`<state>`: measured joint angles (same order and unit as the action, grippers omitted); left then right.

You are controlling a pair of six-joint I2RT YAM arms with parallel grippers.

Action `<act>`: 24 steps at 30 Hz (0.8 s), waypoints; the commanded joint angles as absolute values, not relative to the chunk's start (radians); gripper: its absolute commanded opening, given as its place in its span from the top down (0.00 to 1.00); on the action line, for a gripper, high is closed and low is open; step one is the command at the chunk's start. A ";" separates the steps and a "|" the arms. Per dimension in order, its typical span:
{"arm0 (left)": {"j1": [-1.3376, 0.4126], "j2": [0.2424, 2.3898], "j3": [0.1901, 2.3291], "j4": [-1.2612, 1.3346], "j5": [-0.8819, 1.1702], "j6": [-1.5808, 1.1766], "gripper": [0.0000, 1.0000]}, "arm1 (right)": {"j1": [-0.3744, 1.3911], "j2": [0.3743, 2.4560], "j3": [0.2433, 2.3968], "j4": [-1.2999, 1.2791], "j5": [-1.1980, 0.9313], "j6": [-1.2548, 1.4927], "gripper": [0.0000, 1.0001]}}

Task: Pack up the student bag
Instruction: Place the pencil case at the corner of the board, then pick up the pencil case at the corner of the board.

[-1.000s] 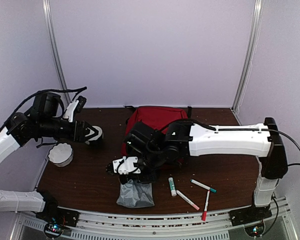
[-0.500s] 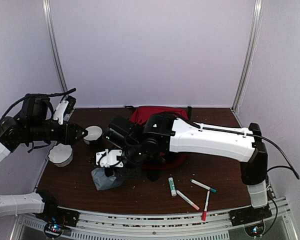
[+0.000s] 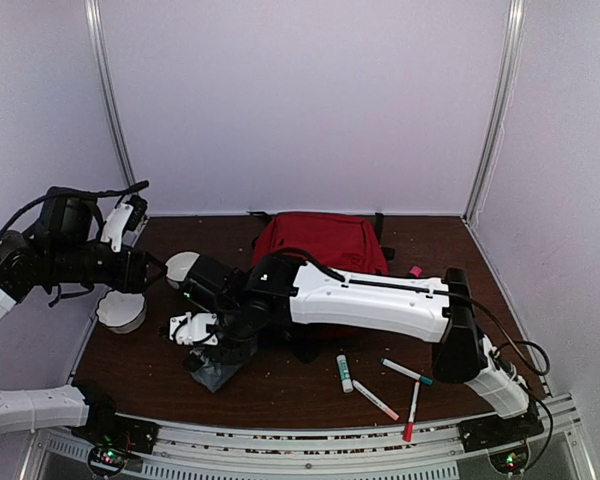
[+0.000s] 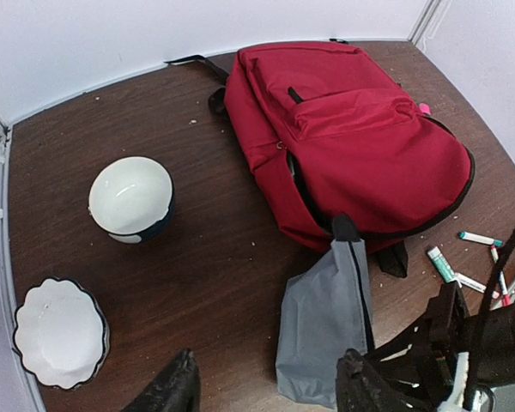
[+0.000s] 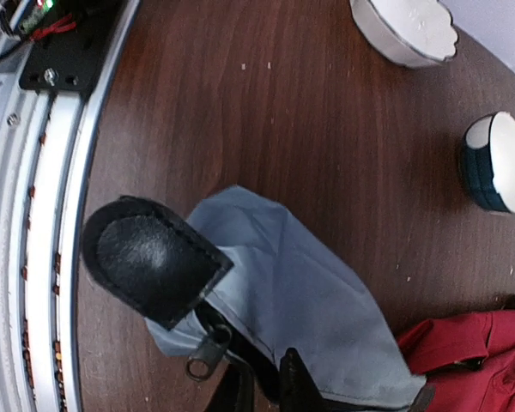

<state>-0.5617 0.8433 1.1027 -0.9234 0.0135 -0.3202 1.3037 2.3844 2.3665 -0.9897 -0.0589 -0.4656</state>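
Flat on the worktop at the upper middle of the overhead view, the student bag (image 3: 320, 240), red, front pocket up, with pouch and pens all outside it. Just beside its near edge in the left wrist view, the grey pouch (image 4: 322, 322), dragged within the last second from directly in front of the bag to the lower left of centre in the overhead view and still hanging from the right claw. Over the pouch's zipper end, the right claw (image 5: 221, 318), still carrying the pouch. Further left, the left claw (image 4: 266, 393), open and empty, drawn back from the small dark-sided bowl (image 3: 183, 267), with the scalloped white bowl (image 3: 120, 310) below it. At the lower right, loose markers (image 3: 380, 385). Probably a placement within the left arm's reach; packing itself not advanced.
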 commanded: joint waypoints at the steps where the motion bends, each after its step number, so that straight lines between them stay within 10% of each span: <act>1: -0.557 0.868 1.151 -0.974 -0.048 -0.322 0.43 | 1.305 2.383 2.457 -0.854 -0.208 -0.432 0.82; 8: -0.558 0.976 1.133 -1.055 0.003 -0.341 0.36 | 1.272 2.226 2.306 -0.894 -0.341 -0.437 0.58; 11: -0.560 1.016 1.121 -1.055 0.071 -0.322 0.03 | 1.224 2.018 2.037 -0.841 -0.414 -0.443 0.56; 24: -0.797 1.299 1.183 -1.022 0.003 -0.258 0.02 | 0.718 1.599 1.575 -0.752 -0.638 -0.341 0.51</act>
<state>-0.7078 1.2049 1.1316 -1.0485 0.0410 -0.2970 0.8402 1.6341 1.6283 -0.8047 -0.5060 -0.4168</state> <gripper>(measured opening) 0.978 0.491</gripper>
